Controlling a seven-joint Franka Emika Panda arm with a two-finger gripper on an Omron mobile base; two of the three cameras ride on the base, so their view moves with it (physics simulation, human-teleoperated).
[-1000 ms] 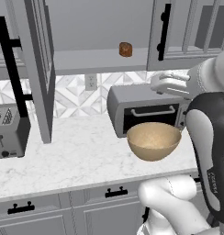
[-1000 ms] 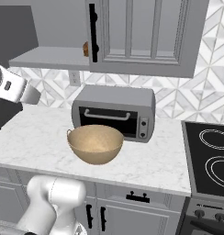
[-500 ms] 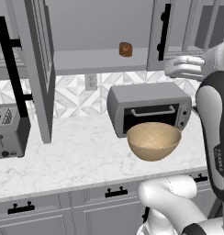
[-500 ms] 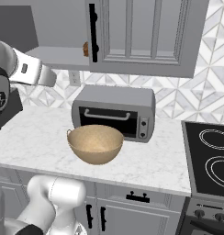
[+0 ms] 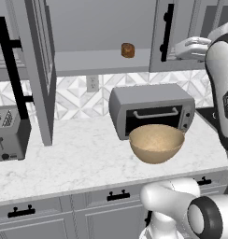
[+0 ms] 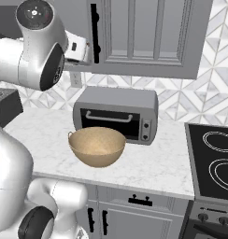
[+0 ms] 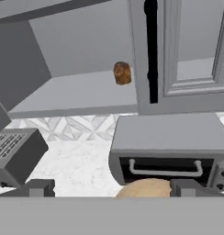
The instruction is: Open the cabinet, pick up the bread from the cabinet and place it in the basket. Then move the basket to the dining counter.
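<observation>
The cabinet (image 5: 102, 32) stands open, its left door (image 5: 39, 70) swung out toward me. On its shelf sits the small brown bread (image 5: 128, 50) (image 7: 122, 73). My gripper (image 5: 177, 48) (image 7: 111, 189) is open and empty, at shelf height, in front of the closed right door (image 7: 187, 50) and to the right of the bread, well short of it. The tan basket (image 5: 156, 142) (image 6: 97, 145) rests on the counter in front of the toaster oven, below the gripper. In the right base view my hand hides the bread. The dining counter is out of view.
A grey toaster oven (image 5: 153, 109) (image 6: 116, 114) stands behind the basket. A toaster (image 5: 8, 133) sits at the counter's left end. The closed door carries a black bar handle (image 7: 150, 50). A black stovetop (image 6: 214, 158) lies to the right. Grey drawers run under the counter.
My hand has risen from toaster-oven height up to the cabinet shelf's height, staying open. The bread and basket have not moved.
</observation>
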